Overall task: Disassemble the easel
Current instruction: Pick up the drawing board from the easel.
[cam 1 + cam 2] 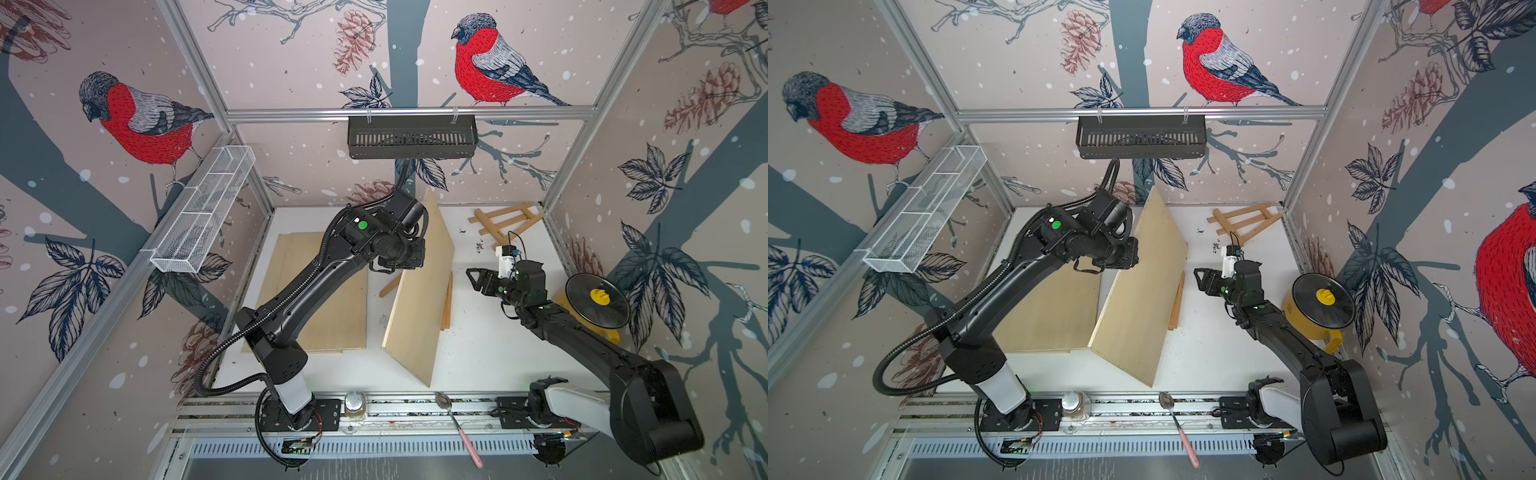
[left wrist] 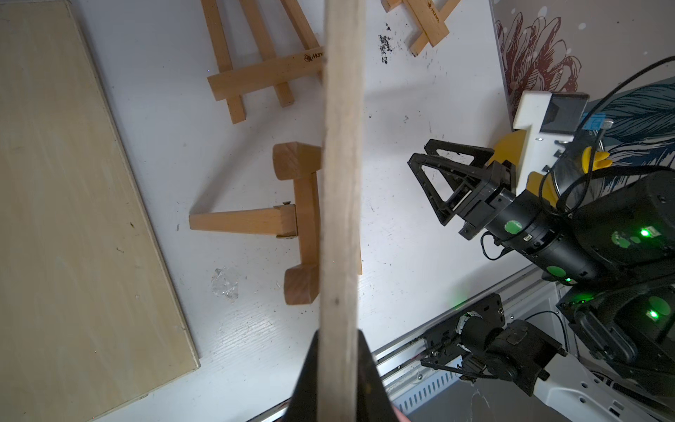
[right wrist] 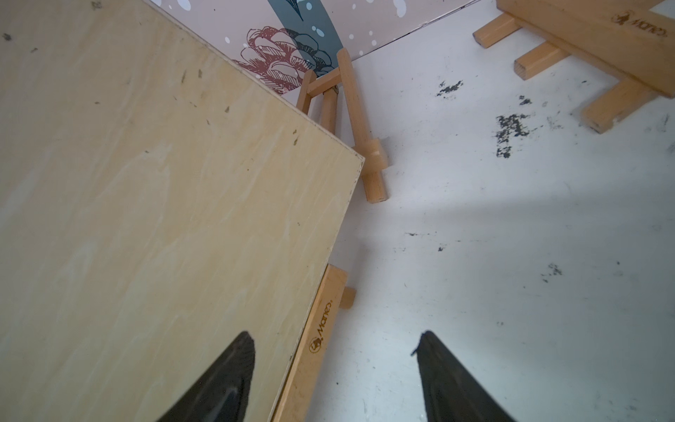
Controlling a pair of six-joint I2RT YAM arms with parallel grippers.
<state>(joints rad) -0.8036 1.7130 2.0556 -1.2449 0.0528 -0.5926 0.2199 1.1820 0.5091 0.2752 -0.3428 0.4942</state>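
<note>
Left gripper (image 2: 338, 341) is pinching the board (image 2: 341, 146) by its edge | right gripper (image 3: 336, 334) is hovering wide open alongside | worth lifting straight up, clearing the easel (image 2: 303, 219) beneath.

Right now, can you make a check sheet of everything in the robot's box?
Surface: white tabletop, dark smudges.
Job's things: pale plywood board tilted on edge over a small wooden easel; second wooden easel in the far right corner; another plywood board lying flat.
Clutter: yellow pot with dark lid, pink-handled spoon, glass jar.
Grippers: left gripper shut on the tilted board's edge; right gripper open, empty.
Cables: black ribbed hose along the left arm.
Surroundings: bird wallpaper, white mesh basket, black slotted basket.
</note>
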